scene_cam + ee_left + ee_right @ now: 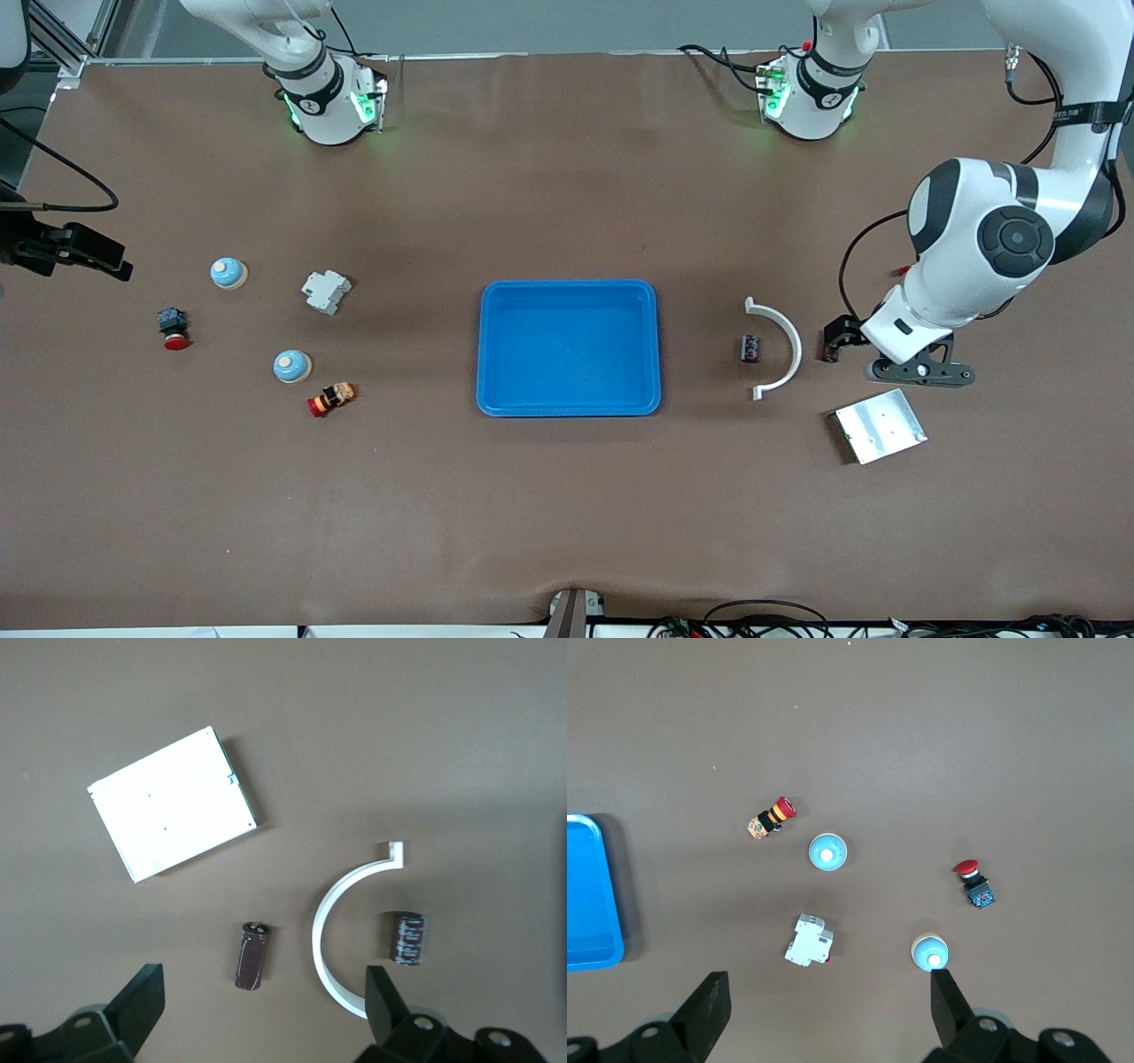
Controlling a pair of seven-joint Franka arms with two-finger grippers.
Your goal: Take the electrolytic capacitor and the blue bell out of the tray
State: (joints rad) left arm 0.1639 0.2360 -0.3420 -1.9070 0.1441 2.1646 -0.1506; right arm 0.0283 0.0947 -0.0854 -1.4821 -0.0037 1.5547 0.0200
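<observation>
Two blue bells (pixel 229 273) (pixel 291 366) stand toward the right arm's end of the table. The right wrist view shows both bells (pixel 828 852) (pixel 929 951) from high up. My right gripper (pixel 830 1005) hangs open and empty well above them. One dark capacitor (pixel 751 347) lies inside a white curved clip (pixel 783 347). A second capacitor (pixel 252 955) lies on the bare table beside the clip. My left gripper (pixel 263 1005) is well above that second capacitor, open, holding nothing. The blue tray (pixel 496 390) sits in the middle of the table.
A shiny metal plate (pixel 879 425) lies nearer the front camera than the left gripper. A white breaker (pixel 326 291) and two red-capped push buttons (pixel 173 328) (pixel 330 399) lie among the bells. Nothing is inside the tray.
</observation>
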